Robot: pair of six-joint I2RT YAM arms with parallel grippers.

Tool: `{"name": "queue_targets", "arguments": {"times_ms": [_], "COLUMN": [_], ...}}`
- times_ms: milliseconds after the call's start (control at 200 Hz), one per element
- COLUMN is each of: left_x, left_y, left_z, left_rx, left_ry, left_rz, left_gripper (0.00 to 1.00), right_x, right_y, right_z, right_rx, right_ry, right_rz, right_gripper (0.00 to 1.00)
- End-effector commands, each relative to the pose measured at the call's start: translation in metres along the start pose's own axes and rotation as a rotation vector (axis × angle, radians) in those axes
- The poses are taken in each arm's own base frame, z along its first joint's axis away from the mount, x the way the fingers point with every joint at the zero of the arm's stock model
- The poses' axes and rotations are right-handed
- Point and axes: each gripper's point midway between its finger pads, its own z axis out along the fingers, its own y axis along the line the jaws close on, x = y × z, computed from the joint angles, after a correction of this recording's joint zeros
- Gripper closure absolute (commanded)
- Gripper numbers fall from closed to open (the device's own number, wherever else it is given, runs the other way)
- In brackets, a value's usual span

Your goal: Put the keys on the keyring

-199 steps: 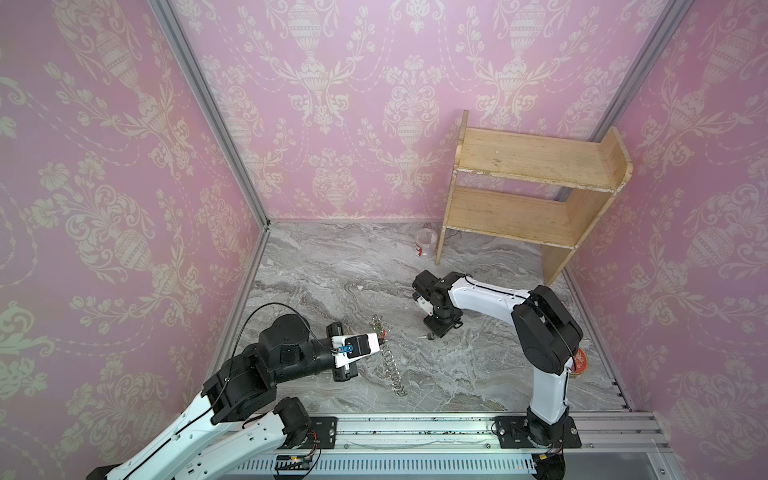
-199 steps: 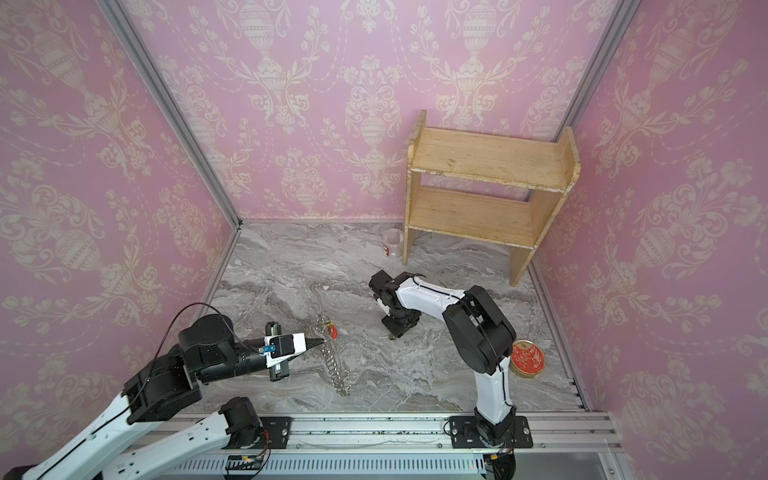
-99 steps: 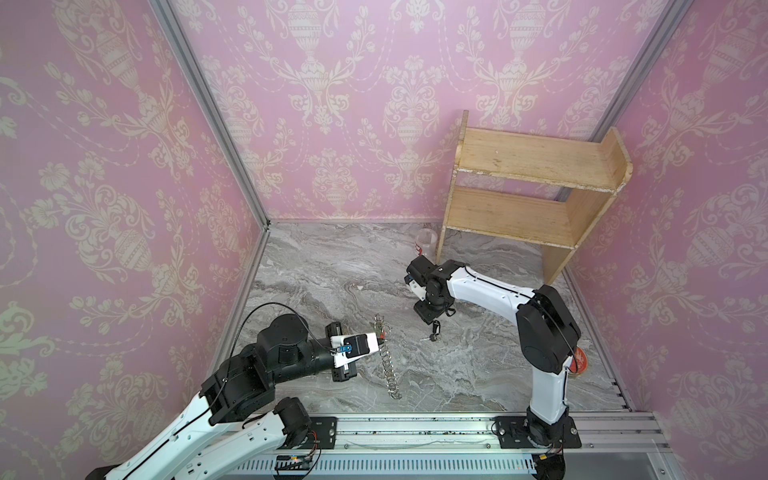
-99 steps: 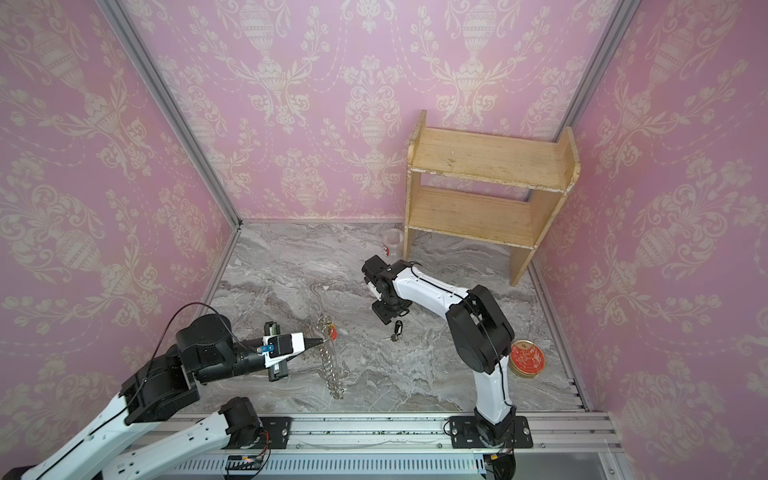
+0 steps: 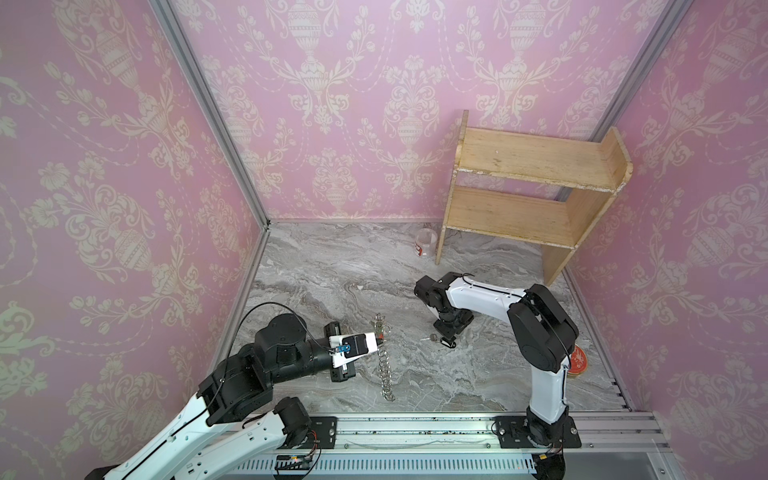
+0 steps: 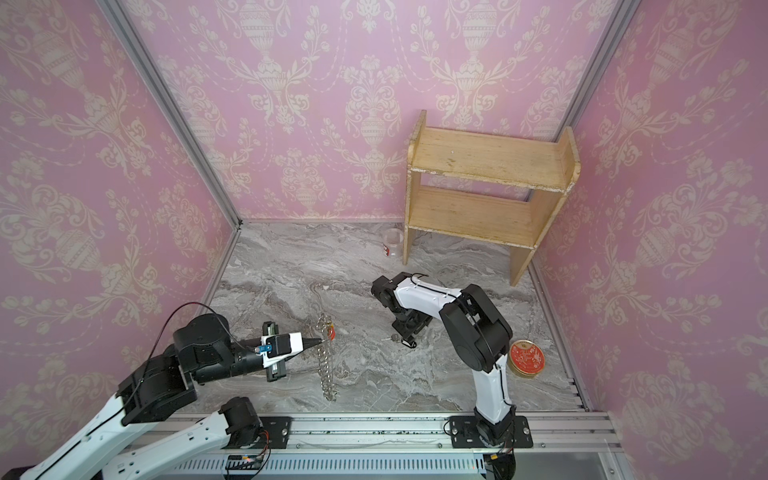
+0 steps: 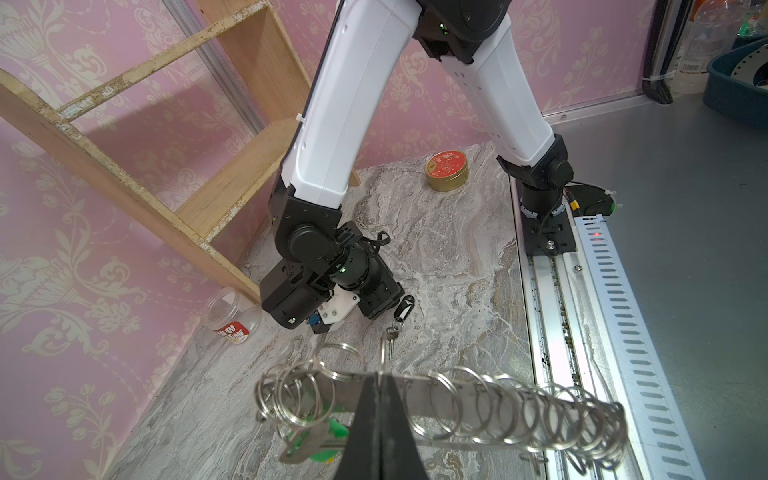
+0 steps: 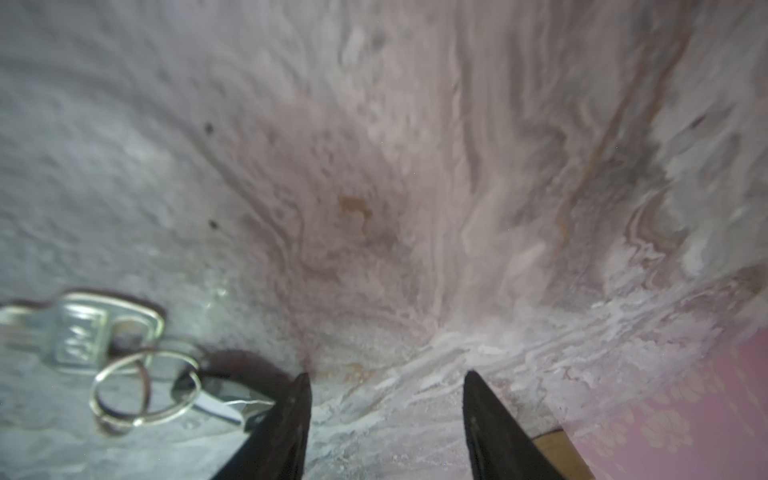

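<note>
The keyring (image 7: 478, 405) is a long chain of silvery rings on a flat grey strap. My left gripper (image 7: 379, 376) is shut on one thin ring of it, holding that end off the floor. A key with a green tag (image 7: 322, 436) hangs from the rings, and a red tag (image 6: 331, 332) shows by the held end. In both top views the chain (image 5: 385, 370) trails toward the front rail. A metal key (image 8: 79, 328) joined by a small ring to a black fob (image 8: 224, 395) lies on the marble. My right gripper (image 8: 386, 376) stands open just beside them, with nothing between its fingers.
A wooden shelf (image 5: 528, 199) stands at the back right, with a clear jar (image 5: 424, 243) by its foot. A round red-lidded tin (image 5: 578, 361) sits near the right arm's base. The metal rail (image 5: 415, 428) runs along the front edge.
My right gripper opened wider, swung toward the back wall, then came back down beside the key with the fob, which lies on the floor. The left arm held still.
</note>
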Motion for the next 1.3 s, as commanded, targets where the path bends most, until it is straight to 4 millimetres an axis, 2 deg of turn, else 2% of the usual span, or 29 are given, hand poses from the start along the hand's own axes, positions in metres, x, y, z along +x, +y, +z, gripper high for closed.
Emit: {"name": "queue_targets", "arguments": {"times_ms": [0, 80, 155, 245, 320, 420, 500, 515, 595, 671, 786, 956, 1106, 1296], "left_x": [-0.018, -0.018, -0.019, -0.020, -0.021, -0.022, -0.022, -0.023, -0.024, -0.026, -0.027, -0.028, -0.026, -0.023], "left_y": [0.006, 0.006, 0.006, 0.006, 0.006, 0.006, 0.006, 0.006, 0.006, 0.006, 0.005, 0.005, 0.005, 0.004], "left_z": [-0.008, -0.008, -0.008, -0.010, -0.010, -0.010, -0.011, -0.011, -0.012, -0.013, -0.015, -0.017, -0.020, -0.022], "left_rx": [-0.025, -0.024, -0.023, -0.023, -0.021, -0.022, -0.024, -0.022, -0.021, -0.021, -0.020, -0.024, -0.035, -0.037], "left_ry": [-0.053, -0.054, -0.054, -0.054, -0.054, -0.058, -0.060, -0.062, -0.067, -0.075, -0.079, -0.082, -0.088, -0.081], "left_rz": [-0.004, -0.006, -0.007, -0.008, -0.008, -0.008, -0.004, -0.002, -0.001, 0.002, 0.007, 0.013, 0.018, 0.023], "left_gripper": [1.00, 1.00, 1.00, 1.00, 1.00, 1.00, 1.00, 1.00, 1.00, 1.00, 1.00, 1.00, 1.00, 1.00], "right_x": [0.028, 0.028, 0.023, 0.012, 0.002, -0.003, 0.005, 0.012, 0.017, 0.026, 0.014, -0.011, -0.026, -0.022], "right_y": [0.014, 0.025, 0.016, 0.009, 0.017, 0.029, 0.044, 0.047, 0.058, 0.068, 0.066, 0.060, 0.059, 0.060], "right_z": [-0.011, -0.016, -0.023, -0.041, -0.055, -0.074, -0.086, -0.077, -0.075, -0.064, -0.058, -0.047, -0.052, -0.044], "right_rx": [-0.048, -0.099, -0.068, -0.089, -0.142, -0.164, -0.192, -0.199, -0.210, -0.224, -0.167, -0.049, -0.027, -0.027], "right_ry": [0.069, 0.054, -0.017, -0.139, -0.255, -0.387, -0.460, -0.447, -0.514, -0.534, -0.572, -0.594, -0.628, -0.605], "right_rz": [-0.010, -0.020, -0.008, -0.026, -0.137, -0.391, -0.623, -0.660, -0.779, -0.893, -0.972, -1.067, -1.106, -1.136], "right_gripper": [0.41, 0.42, 0.41, 0.41, 0.41, 0.42, 0.42, 0.42, 0.42, 0.44, 0.51, 0.68, 0.70, 0.70]}}
